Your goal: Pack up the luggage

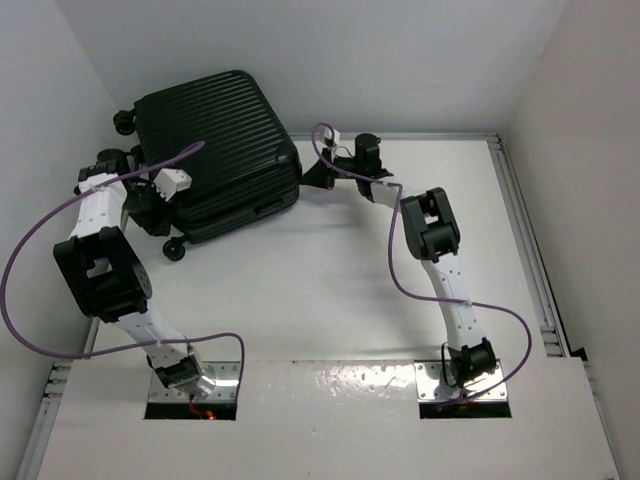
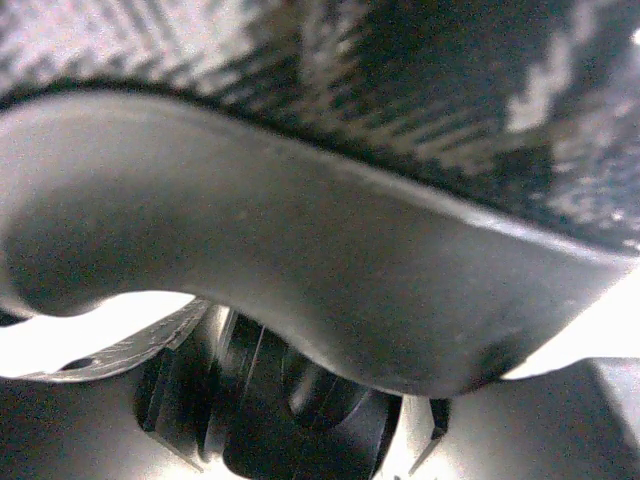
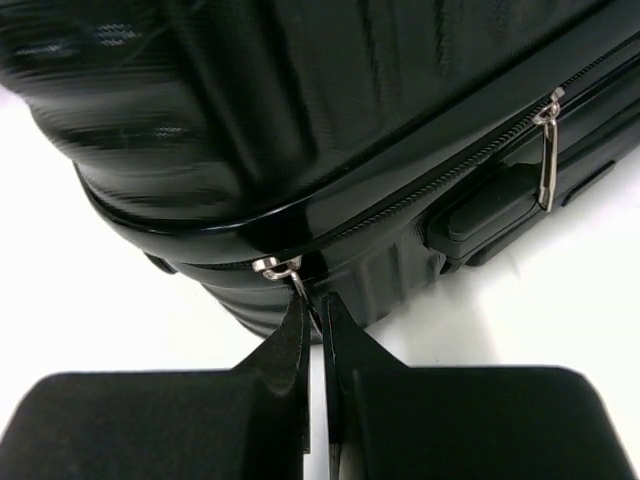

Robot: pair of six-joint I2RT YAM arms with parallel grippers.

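The luggage (image 1: 215, 150) lies flat and closed at the back left, ribbed black shell up, with small wheels on its left side. My right gripper (image 1: 312, 176) is at its right corner. In the right wrist view the gripper (image 3: 312, 305) is shut on a silver zipper pull (image 3: 283, 268) at the corner of the luggage (image 3: 300, 110). A second zipper pull (image 3: 548, 150) hangs further along the seam. My left gripper (image 1: 143, 190) is pressed against the luggage's left side between the wheels. The left wrist view shows only the shell (image 2: 300, 260) and a wheel (image 2: 290, 410) from very close; its fingers are not clear.
White walls stand close on the left, back and right. A rail (image 1: 530, 260) runs along the table's right edge. Purple cables (image 1: 30, 260) loop from both arms. The luggage's near wheel (image 1: 175, 248) rests on the table.
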